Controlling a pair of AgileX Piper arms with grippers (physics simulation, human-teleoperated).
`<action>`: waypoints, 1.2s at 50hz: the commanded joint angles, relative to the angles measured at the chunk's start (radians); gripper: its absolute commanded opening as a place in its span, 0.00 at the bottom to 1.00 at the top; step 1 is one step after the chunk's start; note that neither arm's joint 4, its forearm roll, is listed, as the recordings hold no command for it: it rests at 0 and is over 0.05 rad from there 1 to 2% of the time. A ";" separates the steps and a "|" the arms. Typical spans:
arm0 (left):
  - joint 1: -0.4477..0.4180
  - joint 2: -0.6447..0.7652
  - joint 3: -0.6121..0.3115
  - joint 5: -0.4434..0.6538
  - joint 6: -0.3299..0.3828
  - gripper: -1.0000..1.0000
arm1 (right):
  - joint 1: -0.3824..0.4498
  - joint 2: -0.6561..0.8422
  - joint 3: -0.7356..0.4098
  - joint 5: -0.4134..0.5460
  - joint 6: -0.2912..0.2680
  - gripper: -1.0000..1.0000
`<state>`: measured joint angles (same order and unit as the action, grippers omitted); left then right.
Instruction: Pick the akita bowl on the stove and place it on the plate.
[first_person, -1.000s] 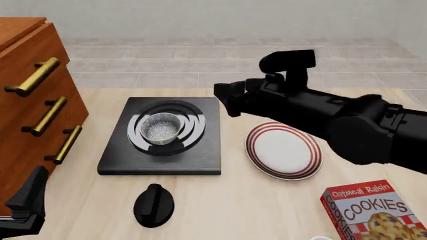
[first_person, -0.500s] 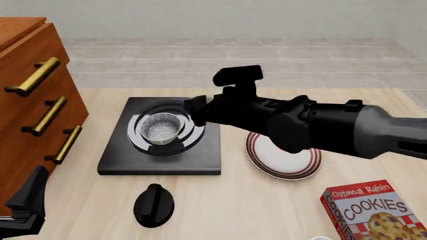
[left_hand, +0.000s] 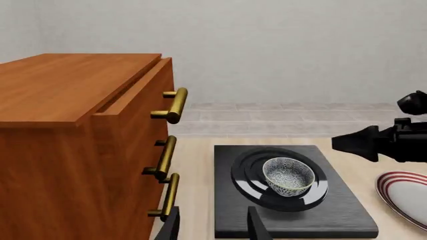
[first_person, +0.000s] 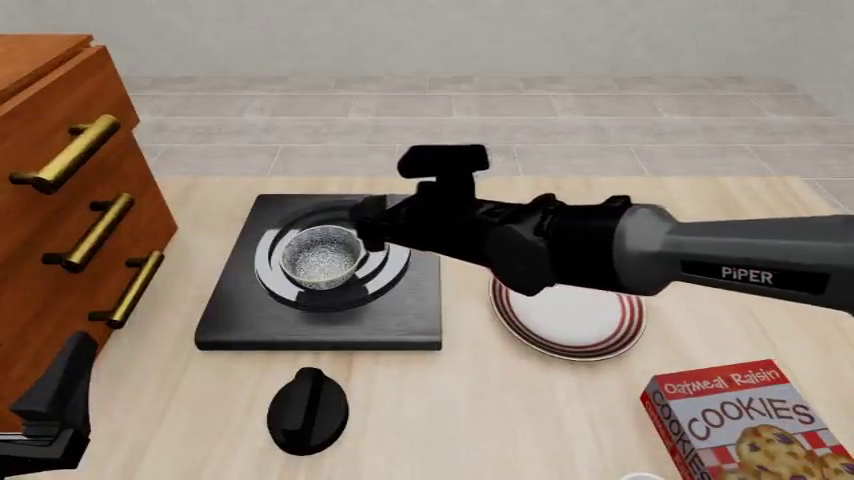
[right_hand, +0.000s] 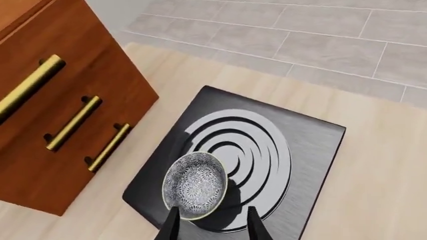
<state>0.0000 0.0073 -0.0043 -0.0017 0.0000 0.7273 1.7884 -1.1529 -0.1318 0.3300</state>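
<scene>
Front view — right hand (first_person: 363, 226) open beside akita bowl (first_person: 322, 254) on stove (first_person: 320, 310).

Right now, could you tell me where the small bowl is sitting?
In the front view the bowl sits left of centre on the stove's burner rings, beside the right gripper, with the plate to its right.

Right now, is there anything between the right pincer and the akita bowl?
No. In the right wrist view the right pincer hangs open just beside the akita bowl, with only the stove surface beneath.
</scene>
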 joint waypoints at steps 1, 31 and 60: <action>0.000 0.000 0.000 0.000 0.000 1.00 | -0.006 0.089 -0.078 0.025 0.003 1.00; 0.000 0.000 0.000 0.000 0.000 1.00 | -0.004 0.246 -0.241 0.093 -0.022 1.00; 0.000 0.000 0.000 0.000 0.000 1.00 | 0.005 0.370 -0.324 0.132 -0.091 1.00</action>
<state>0.0000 0.0073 -0.0043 -0.0017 0.0000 0.7260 2.1169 -1.4471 -0.0168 0.2681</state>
